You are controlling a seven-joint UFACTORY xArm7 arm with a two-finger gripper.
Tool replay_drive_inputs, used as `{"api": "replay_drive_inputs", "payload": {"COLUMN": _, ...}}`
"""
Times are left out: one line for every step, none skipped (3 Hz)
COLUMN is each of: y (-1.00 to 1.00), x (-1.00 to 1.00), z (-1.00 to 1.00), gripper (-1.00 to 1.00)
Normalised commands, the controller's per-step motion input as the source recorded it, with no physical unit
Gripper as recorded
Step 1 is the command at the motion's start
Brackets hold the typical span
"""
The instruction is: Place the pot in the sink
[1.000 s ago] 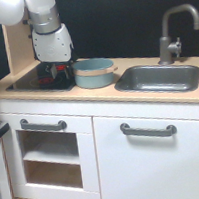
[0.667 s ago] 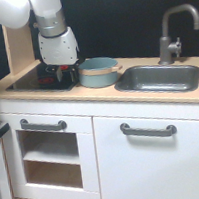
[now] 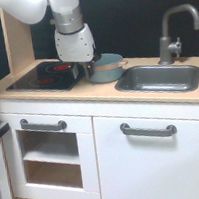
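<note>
I see the wooden counter point(image 3: 61, 94) carrying the black stovetop point(image 3: 44, 76) and the sink point(image 3: 158, 78). The pot point(image 3: 107, 67) stands on the counter between them, just beside the sink's rim. My gripper point(image 3: 88, 71) sits against the pot's side; I cannot tell its finger spread.

Black two-burner stovetop point(image 3: 47, 76) at nine o'clock on wooden countertop point(image 3: 86, 91). Grey faucet point(image 3: 173, 35) at two o'clock. White cabinet door point(image 3: 152, 156), grey handle point(image 3: 148, 130), below.
</note>
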Motion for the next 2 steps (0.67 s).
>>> {"api": "replay_drive_inputs", "payload": {"y": 0.14, "x": 1.0, "z": -1.0, "gripper": -1.0}}
{"api": "replay_drive_inputs", "payload": {"y": 0.61, "x": 1.0, "z": -0.39, "gripper": -1.0}}
